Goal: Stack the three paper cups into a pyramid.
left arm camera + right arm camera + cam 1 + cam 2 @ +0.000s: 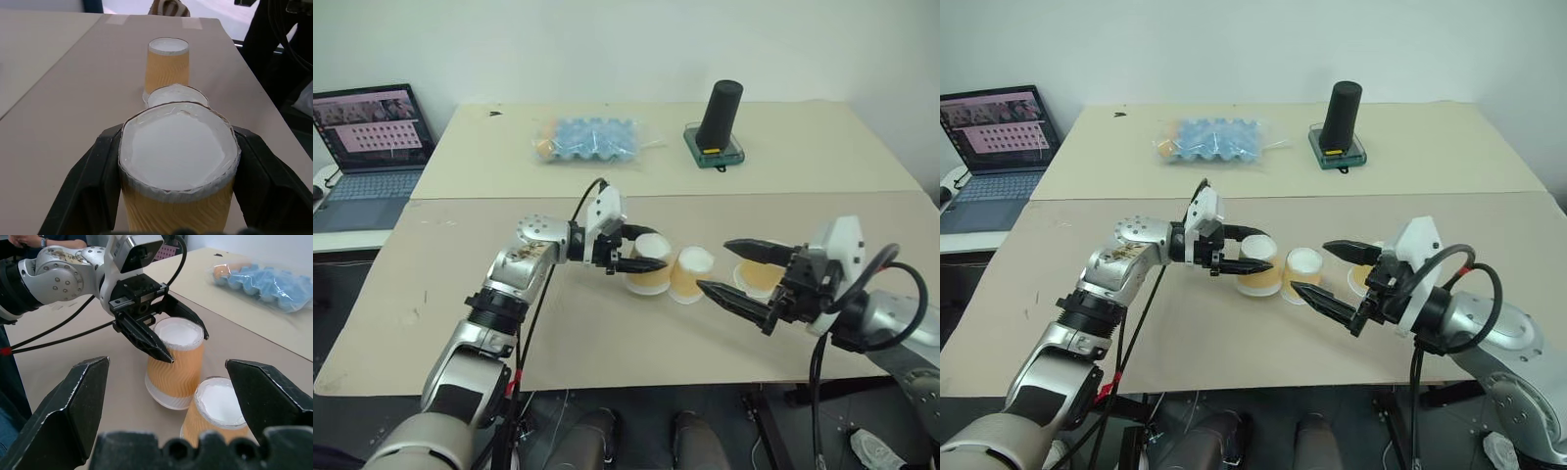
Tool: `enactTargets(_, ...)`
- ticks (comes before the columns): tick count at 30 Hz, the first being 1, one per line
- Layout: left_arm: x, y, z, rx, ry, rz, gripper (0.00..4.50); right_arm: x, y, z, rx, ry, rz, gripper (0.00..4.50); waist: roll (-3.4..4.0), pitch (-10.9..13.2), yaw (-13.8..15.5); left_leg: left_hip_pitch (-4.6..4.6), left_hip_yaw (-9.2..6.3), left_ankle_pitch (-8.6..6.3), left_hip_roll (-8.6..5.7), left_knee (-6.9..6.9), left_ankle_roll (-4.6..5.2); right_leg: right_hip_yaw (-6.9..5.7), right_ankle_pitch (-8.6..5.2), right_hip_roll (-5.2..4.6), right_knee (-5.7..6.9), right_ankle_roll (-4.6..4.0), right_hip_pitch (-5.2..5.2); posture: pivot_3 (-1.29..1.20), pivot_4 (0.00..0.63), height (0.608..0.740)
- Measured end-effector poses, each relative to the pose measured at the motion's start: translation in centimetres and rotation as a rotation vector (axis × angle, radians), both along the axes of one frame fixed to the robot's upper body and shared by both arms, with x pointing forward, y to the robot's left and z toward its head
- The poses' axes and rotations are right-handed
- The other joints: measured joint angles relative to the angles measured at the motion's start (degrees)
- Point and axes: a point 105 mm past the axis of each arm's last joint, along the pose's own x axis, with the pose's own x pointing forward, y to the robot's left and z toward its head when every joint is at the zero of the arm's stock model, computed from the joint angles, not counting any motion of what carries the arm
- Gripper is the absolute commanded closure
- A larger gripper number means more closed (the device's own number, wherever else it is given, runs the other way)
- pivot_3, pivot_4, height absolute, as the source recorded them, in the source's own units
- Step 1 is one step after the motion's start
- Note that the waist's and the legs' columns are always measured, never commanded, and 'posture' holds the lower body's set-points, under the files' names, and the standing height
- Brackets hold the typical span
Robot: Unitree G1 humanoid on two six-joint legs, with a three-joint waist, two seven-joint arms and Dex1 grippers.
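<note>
Right claw [741,277] gapes; left claw [641,249] grips an upturned paper cup [649,264].

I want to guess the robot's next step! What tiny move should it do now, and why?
Probably lower the held cup beside the middle cup and let go. The left gripper fingers clasp it, slightly tilted, right next to its neighbour; the third cup waits apart.

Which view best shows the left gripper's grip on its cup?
Right wrist view: the left gripper and both fingers against the held cup show from the side. The left wrist view shows the cup's white base between the fingers. The eye views show it smaller, partly hidden.
</note>
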Motion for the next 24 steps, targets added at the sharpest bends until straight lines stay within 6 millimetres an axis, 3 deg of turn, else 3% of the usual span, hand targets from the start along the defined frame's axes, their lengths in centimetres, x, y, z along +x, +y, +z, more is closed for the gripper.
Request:
enactTargets(6,0.2,-0.1,-0.2,0.04,-0.03,-0.026,1.92,-0.1,-0.2,-0.2,0.002,0.005,-0.022,0.0,0.0,0.0,-0.02,0.01,0.0,0.0,0.01,0.0,0.0,0.01,0.0,0.01,0.01,0.0,0.01,0.0,0.15,0.727)
enactTargets(10,0.3,-0.1,-1.4,0.098,-0.035,-0.03,1.92,-0.1,-0.5,0.1,0.004,-0.007,-0.04,0.0,0.0,0.0,0.02,0.0,0.0,0.0,0.0,0.0,0.0,0.01,0.0,0.0,0.0,0.0,0.01,0.0,0.15,0.727)
enactTargets(24,0.4,-0.6,-2.1,0.091,-0.079,0.003,1.92,-0.1,-0.8,0.5,-0.003,-0.017,-0.044,0.0,0.0,0.0,0.02,0.02,0.0,0.01,0.01,0.0,0.0,0.01,0.0,0.0,0.02,0.0,0.02,0.0,0.15,0.727)
